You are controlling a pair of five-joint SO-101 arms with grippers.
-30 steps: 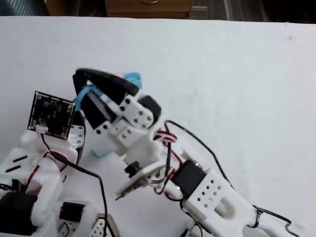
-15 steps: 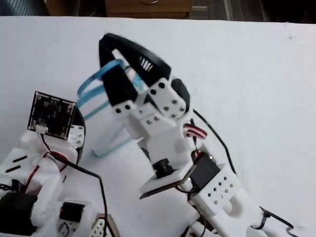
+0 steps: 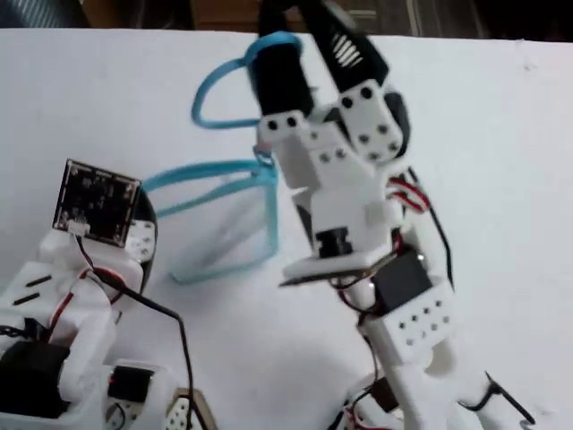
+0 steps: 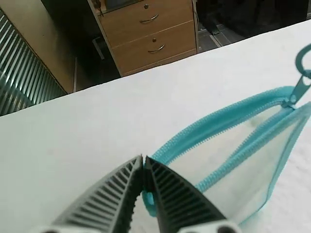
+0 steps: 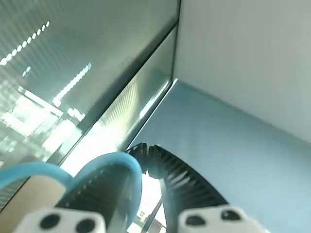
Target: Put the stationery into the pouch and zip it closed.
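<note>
White table underneath everything. Wooden drawer unit beyond its far edge. Right arm slanting up across the middle, left arm low at the near corner. Between them, slanting up from the table, clear pouch with blue zip, tracks apart. Left tool clenched on the zip edge at the pouch's end nearest its arm. Right tool high above the table's far side, closed around the blue loop hooked to the zip pull at the pouch's other end.
</note>
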